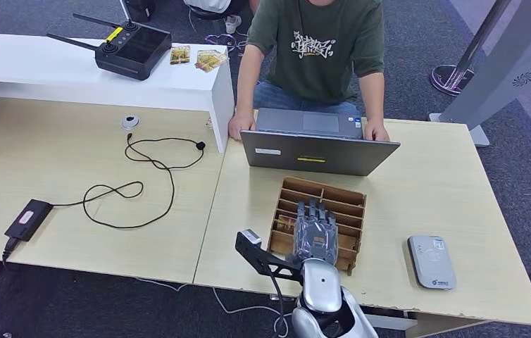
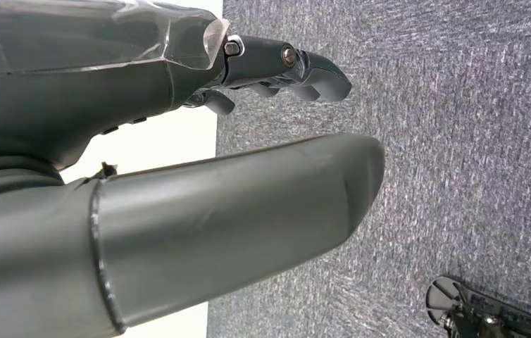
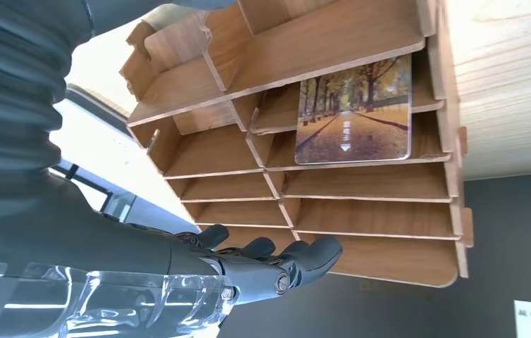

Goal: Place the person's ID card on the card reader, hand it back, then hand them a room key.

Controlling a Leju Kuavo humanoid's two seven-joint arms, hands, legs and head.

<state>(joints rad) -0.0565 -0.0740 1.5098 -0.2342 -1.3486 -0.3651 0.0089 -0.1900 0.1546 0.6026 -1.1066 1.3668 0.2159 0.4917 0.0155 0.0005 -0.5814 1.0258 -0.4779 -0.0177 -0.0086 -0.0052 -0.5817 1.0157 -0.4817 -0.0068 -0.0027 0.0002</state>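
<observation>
- Low in the middle of the head view, the right robot hand point(image 1: 315, 232) hangs over the wooden card rack point(image 1: 351, 201), fingers stretched forward and apart, holding nothing. It looks to be lining up for a reach into a slot, which suggests the room-key step.
- The rack has thin dividers, so cards stand on edge and can be pinched from above. In the right wrist view one room key card point(image 3: 354, 113), printed with an autumn avenue, leans in a compartment at one side of the rack, apart from the fingertips point(image 3: 319, 252).
- At lower right of the head view the card reader point(image 1: 432, 261) lies flat on the bench point(image 1: 446, 176), within the right arm's reach; I see no card on it.
- The ID card I cannot pick out anywhere.
- The left robot hand point(image 2: 277, 67) hangs by the robot's side over grey carpet, fingers loosely curled with nothing in them, out of the way.
- At top centre a person point(image 1: 315, 42) sits across the bench with both hands at a laptop point(image 1: 317, 144), placed to receive a card over it.
</observation>
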